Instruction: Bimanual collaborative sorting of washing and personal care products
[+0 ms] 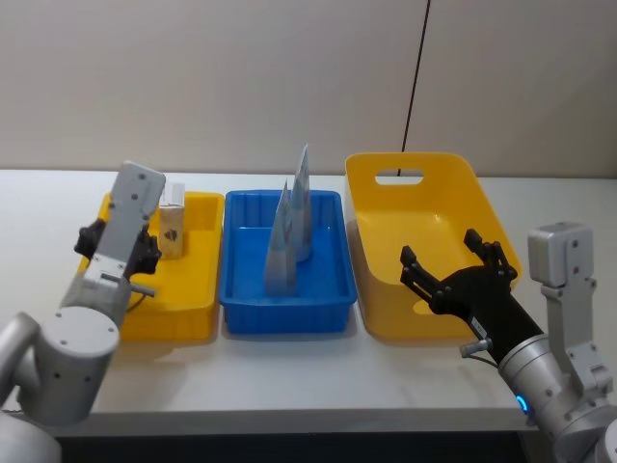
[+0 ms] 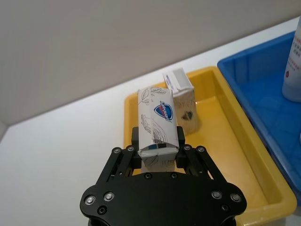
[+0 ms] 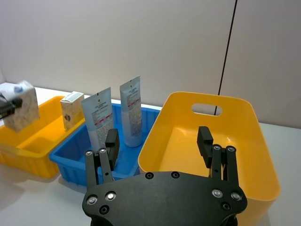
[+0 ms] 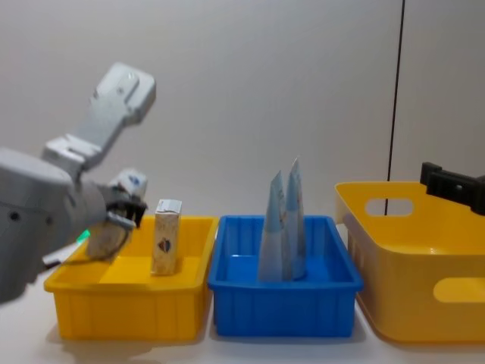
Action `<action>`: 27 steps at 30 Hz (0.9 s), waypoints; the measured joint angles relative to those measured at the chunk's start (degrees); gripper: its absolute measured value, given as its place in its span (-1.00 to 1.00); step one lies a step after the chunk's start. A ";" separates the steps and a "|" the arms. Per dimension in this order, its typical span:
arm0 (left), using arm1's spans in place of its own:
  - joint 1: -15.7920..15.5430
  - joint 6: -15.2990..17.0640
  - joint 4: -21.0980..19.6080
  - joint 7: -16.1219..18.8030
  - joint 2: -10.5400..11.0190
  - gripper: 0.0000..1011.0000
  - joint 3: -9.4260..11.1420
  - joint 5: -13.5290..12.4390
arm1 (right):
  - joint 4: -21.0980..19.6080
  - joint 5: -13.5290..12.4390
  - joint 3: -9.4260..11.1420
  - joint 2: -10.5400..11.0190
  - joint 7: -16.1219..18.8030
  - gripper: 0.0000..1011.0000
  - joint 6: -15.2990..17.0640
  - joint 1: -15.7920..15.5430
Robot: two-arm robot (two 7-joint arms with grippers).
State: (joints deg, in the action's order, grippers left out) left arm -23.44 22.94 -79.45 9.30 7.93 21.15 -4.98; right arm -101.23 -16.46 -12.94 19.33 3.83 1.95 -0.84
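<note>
My left fingers (image 2: 180,141) pinch a pale leafy-print carton (image 2: 157,120) over the left side of the small yellow bin (image 2: 221,141), where a second carton (image 2: 184,106) stands upright. My right fingers (image 3: 204,141) hang spread wide above the near edge of the large yellow bin (image 3: 211,96). Two blue-grey tubes (image 1: 282,251) stand tip-up in the blue bin (image 1: 284,323) between them, all on a white surface (image 1: 289,376) running back to a plain pale wall (image 1: 241,77) with a thin dark line (image 1: 416,72) down it.
</note>
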 joint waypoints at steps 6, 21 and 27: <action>0.09 0.00 -4.62 -3.24 3.36 -0.32 0.40 -0.69 | 0.00 0.00 0.00 0.00 0.00 0.98 0.00 0.00; -0.61 -3.65 -12.67 -14.71 10.93 -0.32 -0.16 1.62 | 0.00 0.00 0.00 0.00 0.00 0.98 0.00 0.00; -1.15 -5.69 -14.17 -20.09 13.17 -0.32 -0.80 3.74 | 0.00 0.00 0.00 0.00 0.00 0.98 0.00 0.00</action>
State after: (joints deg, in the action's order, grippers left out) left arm -24.59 17.25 -93.62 -10.79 21.09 20.35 -1.23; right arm -101.23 -16.46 -12.94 19.33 3.83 1.95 -0.84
